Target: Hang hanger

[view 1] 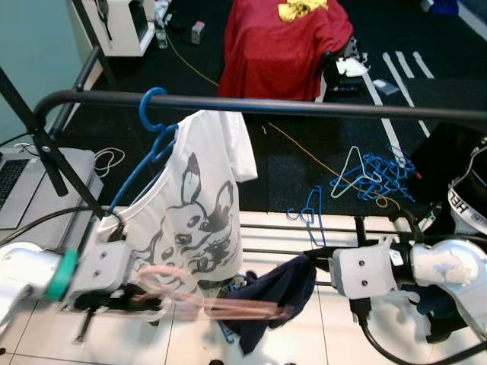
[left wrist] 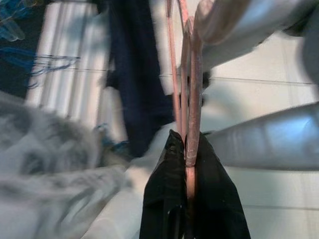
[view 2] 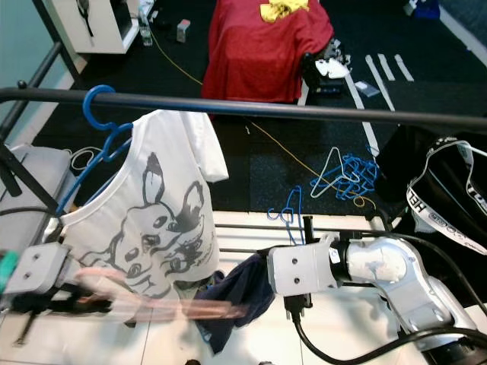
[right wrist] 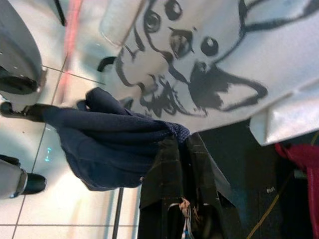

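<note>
Pink and motion-blurred, the hanger [view 1: 221, 304] lies low and near, roughly level, pinched between the closed fingers of the left gripper [left wrist: 187, 149]; the left wrist view shows the black fingers [left wrist: 164, 194] clamped on its thin wires. It sits well below the black rail [view 1: 304, 106] that crosses the scene from left to right.

On that rail, toward the left, a blue hanger [view 1: 152, 129] carries a white T-shirt [view 1: 194, 213] printed with a big-eared dog. The shirt hangs straight down from the rail behind the pink hanger, its hem at about the hanger's level.

To the right, the right gripper [right wrist: 184, 149] is shut on a dark navy cloth [view 1: 281, 293], which droops near the pink hanger's right tip. Behind the arms run the thin bars of a low rack [view 1: 335, 228], with one blue hanger [view 1: 310, 209] hooked on it.

Farther off on the dark carpet lies a tangle of blue and white hangers [view 1: 377, 175], crossed by a yellow cable [view 1: 304, 152]. Beyond stands something draped in red cloth [view 1: 285, 42] with a yellow rag [view 1: 300, 9] on top. A laptop [view 1: 19, 182] sits at the near left edge, and a black garment with white lettering [view 2: 445, 198] at the right.
</note>
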Controlling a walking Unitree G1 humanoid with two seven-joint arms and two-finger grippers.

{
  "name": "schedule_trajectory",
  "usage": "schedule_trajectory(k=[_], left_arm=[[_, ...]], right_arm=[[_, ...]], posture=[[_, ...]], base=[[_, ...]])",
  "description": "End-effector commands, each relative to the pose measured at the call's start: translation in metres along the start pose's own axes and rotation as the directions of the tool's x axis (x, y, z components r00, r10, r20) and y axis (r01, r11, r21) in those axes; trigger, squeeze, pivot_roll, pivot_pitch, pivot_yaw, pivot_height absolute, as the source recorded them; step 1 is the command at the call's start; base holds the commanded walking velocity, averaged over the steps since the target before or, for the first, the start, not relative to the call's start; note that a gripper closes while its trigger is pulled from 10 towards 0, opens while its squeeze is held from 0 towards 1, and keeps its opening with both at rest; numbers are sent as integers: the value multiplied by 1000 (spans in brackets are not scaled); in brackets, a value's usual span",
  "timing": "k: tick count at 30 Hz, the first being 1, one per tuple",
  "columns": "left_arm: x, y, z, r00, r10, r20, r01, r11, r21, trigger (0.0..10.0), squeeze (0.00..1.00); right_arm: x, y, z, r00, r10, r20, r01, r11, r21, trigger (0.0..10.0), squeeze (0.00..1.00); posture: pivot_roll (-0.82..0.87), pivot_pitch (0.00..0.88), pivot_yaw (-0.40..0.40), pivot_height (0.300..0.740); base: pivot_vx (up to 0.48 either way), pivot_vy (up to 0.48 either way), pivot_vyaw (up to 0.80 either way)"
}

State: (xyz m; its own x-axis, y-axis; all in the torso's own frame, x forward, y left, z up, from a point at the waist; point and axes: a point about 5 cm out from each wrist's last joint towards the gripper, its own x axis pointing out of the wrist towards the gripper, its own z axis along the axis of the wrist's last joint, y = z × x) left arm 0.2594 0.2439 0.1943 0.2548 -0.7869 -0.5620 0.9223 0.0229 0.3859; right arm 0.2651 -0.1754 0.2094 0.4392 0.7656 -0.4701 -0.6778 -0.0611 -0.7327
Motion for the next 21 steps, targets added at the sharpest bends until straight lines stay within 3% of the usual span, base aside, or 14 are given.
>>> schedule_trajectory(k=[1,2,5,12,15,21], left_arm=[[3,4,-3,998,55,-13,-55,998,19,10000,0],[8,12,-3,992,125,-5,-125,991,46,10000,0],[14,19,-3,983,181,-7,-180,980,88,10000,0],[10,24,-5,979,200,-24,-196,974,110,10000,0],[2,32,0,979,203,10,-204,977,60,10000,0],[-1,27,5,990,130,47,-130,991,11,10000,0]], right_arm=[[4,3,6,999,24,36,-24,1000,-16,10000,0],[6,4,9,998,36,54,-35,999,-21,10000,0],[8,8,16,994,68,83,-66,997,-31,10000,0],[8,14,23,988,106,108,-102,994,-39,10000,0],[13,20,31,980,135,148,-129,991,-45,10000,0],[13,20,31,979,142,147,-136,990,-48,10000,0]], posture=[[-208,190,115,740],[-216,191,113,740],[-224,191,113,740],[-224,191,113,740],[-220,192,117,740],[-218,192,114,740]], base=[[0,0,0],[0,0,0],[0,0,0],[0,0,0],[0,0,0],[0,0,0]])
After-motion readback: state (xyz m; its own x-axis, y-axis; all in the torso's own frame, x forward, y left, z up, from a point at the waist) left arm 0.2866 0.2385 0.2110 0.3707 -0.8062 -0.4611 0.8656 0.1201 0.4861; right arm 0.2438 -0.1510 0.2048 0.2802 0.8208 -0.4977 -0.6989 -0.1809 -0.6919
